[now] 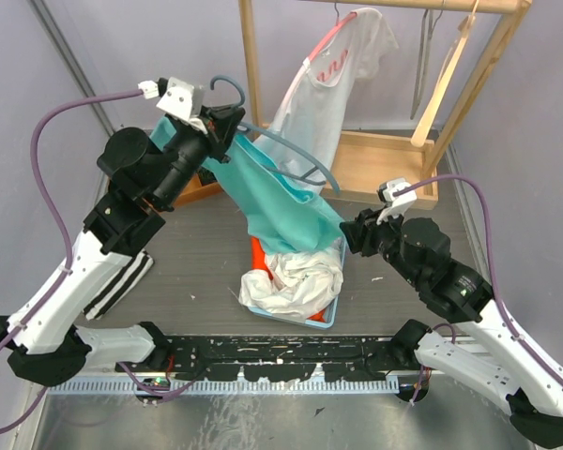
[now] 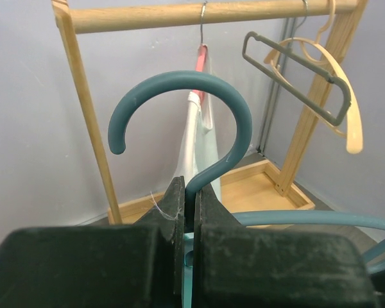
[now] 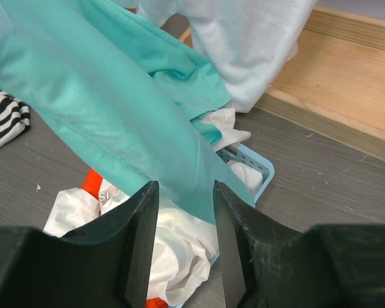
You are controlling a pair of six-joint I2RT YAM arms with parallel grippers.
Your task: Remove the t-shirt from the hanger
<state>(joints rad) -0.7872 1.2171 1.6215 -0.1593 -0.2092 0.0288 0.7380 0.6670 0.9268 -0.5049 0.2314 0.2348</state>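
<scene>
The left gripper point(image 2: 191, 196) clamps the hanger point(image 2: 239, 122) at its neck, while the right gripper point(image 3: 185, 196), jaws part-open and empty below the hanger, should pinch the teal t-shirt point(image 3: 102, 96) by its hem and pull down.

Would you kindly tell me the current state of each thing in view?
left gripper, shut on teal hanger below its hook.
right gripper, open, straddling teal t-shirt lower edge.
teal t-shirt, hanging from hanger, one hanger arm bared.
white shirt, hanging on rack.
basket, full of clothes.
</scene>
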